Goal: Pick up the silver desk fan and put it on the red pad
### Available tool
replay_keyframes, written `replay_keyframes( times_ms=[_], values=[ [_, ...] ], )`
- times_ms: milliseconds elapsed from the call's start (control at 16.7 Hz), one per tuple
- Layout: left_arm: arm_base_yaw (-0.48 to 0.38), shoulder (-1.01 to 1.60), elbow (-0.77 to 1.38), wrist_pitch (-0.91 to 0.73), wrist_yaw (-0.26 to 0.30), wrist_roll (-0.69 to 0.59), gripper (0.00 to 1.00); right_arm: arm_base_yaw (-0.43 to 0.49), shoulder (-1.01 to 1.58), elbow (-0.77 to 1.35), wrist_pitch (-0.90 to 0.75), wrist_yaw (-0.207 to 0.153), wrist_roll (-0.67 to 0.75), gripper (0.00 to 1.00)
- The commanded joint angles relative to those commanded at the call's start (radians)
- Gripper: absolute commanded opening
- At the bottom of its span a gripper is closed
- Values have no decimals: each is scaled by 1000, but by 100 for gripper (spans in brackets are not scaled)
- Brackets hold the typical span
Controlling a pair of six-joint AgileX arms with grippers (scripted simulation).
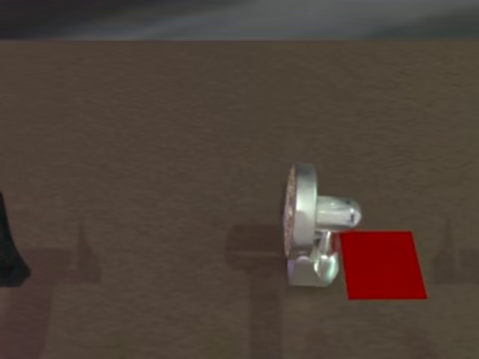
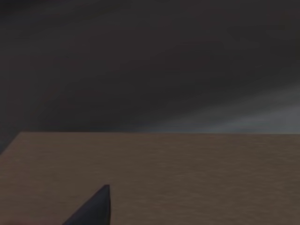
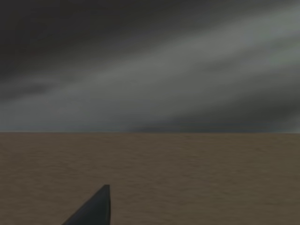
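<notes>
The silver desk fan (image 1: pixel 303 215) stands right of the table's middle in the top view. Its round head faces left and its stubby motor housing points right. Its curved base (image 1: pixel 314 269) sits against the left edge of the red pad (image 1: pixel 382 264), which lies flat and bare. My left arm (image 1: pixel 11 254) is a dark shape at the far left edge, well away from the fan. My left gripper (image 2: pixel 93 208) and my right gripper (image 3: pixel 93 208) each show only a dark tip over bare table in their own wrist views. The right arm is outside the top view.
The brown table (image 1: pixel 150 149) stretches wide to the left of and behind the fan. Its far edge (image 1: pixel 239 41) meets a dark grey backdrop. Faint arm shadows lie across the front strip.
</notes>
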Motion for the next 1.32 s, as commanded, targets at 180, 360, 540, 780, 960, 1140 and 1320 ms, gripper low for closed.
replay_keyframes(
  times_ms=[180,360,540,780,960,1140,1320],
  values=[
    [0,0,0,0,0,0,100,5,10,9,-9,-1,4,100],
    [0,0,0,0,0,0,100,46,104,99,-91,-7,40,100],
    [0,0,0,0,0,0,100,114,291,276,-235,-10,107,100],
    [0,0,0,0,0,0,100,228,656,618,-492,-9,230,100],
    [0,0,0,0,0,0,100,324,981,922,-710,-6,336,100],
    [0,0,0,0,0,0,100,419,1315,1232,-929,-3,444,100],
    [0,0,0,0,0,0,100,506,1626,1518,-1127,1,544,100]
  ],
)
